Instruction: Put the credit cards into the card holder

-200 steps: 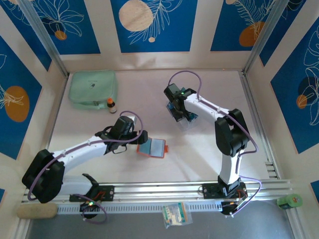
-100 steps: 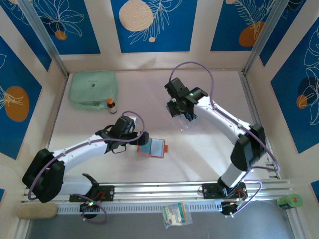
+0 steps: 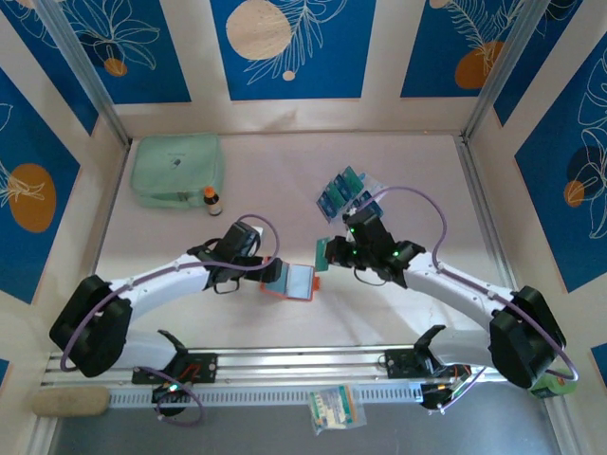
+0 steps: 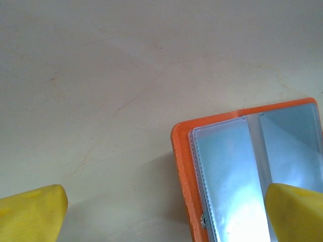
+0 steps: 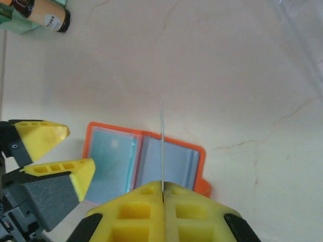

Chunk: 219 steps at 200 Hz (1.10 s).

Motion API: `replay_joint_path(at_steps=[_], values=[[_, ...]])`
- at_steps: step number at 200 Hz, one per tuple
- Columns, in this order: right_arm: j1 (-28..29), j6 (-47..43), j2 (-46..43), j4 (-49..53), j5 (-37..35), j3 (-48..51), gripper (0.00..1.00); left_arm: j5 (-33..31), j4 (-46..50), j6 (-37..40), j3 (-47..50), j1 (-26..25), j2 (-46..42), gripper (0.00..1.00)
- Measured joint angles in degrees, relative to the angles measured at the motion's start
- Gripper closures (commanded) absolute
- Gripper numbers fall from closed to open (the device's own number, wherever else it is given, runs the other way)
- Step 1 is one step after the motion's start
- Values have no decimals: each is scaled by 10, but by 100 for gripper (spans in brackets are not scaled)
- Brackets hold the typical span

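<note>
The square orange leather-like card holder (image 3: 292, 282) lies open at lower centre. The left fingers (image 4: 295, 209) are spread wide at its edge, gripping nothing. The right fingers (image 5: 162, 194), clenched on an upright teal credit card (image 3: 322, 252), may shove the unpinned holder aside. The spare teal-and-blue credit cards (image 3: 343, 190) lie beyond.

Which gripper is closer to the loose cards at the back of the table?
Right. The right gripper, shut on a card, is just in front of the loose cards; the left gripper is open at the card holder, farther left.
</note>
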<state>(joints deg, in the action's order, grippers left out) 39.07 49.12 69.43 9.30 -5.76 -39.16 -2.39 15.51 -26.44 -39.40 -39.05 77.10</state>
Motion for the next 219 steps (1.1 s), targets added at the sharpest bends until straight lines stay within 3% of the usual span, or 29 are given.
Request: replay_joint_path(at_steps=[61, 219], values=[[5, 73, -11, -143, 21, 87, 100, -36, 3, -1, 0, -17, 23, 0], [79, 84, 137, -324, 14, 88, 100, -97, 6, -52, 34, -18, 23, 0]])
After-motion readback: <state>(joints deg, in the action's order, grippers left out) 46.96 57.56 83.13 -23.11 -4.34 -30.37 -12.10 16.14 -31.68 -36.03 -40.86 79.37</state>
